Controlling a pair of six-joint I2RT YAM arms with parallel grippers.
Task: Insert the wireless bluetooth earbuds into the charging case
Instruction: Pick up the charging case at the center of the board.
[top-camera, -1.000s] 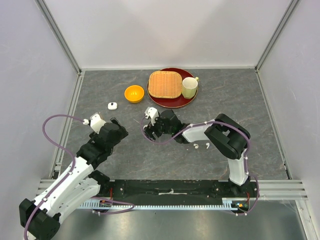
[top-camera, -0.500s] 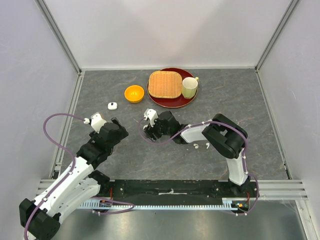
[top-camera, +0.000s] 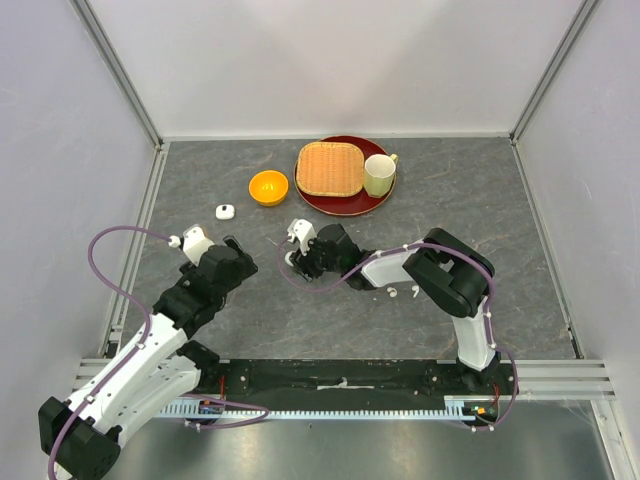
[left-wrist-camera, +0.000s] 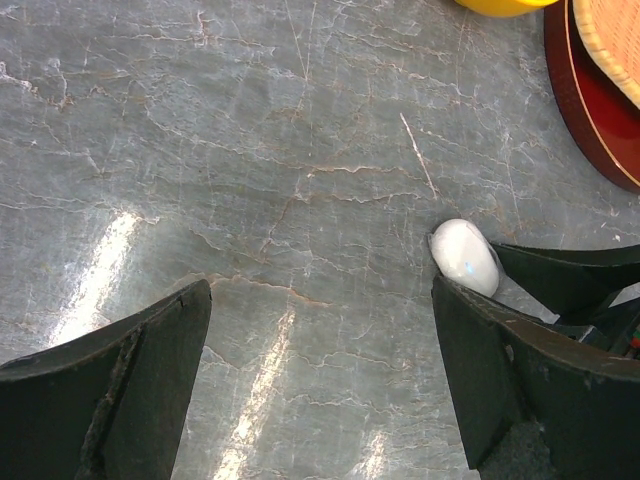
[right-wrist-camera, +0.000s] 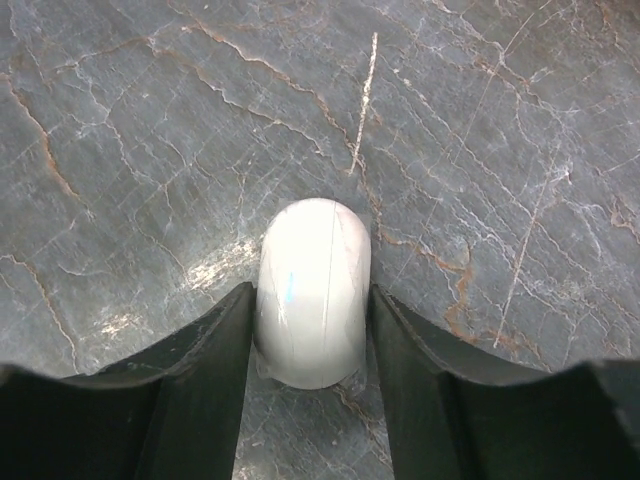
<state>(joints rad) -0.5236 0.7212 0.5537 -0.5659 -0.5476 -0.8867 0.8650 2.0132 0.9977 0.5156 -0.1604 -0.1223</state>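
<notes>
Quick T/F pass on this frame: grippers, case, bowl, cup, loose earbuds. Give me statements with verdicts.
1. The right gripper has its fingers against both sides of the white charging case, which rests on the table. True.
2. The left gripper is clamped on an earbud. False: its jaws stand wide open with nothing between them.
3. The cup stands on the red plate next to the woven tray. True.
4. The orange bowl sits on the red plate. False: it is on the table, left of the plate.
5. Two earbuds lie loose on the table beside the right arm. True.
</notes>
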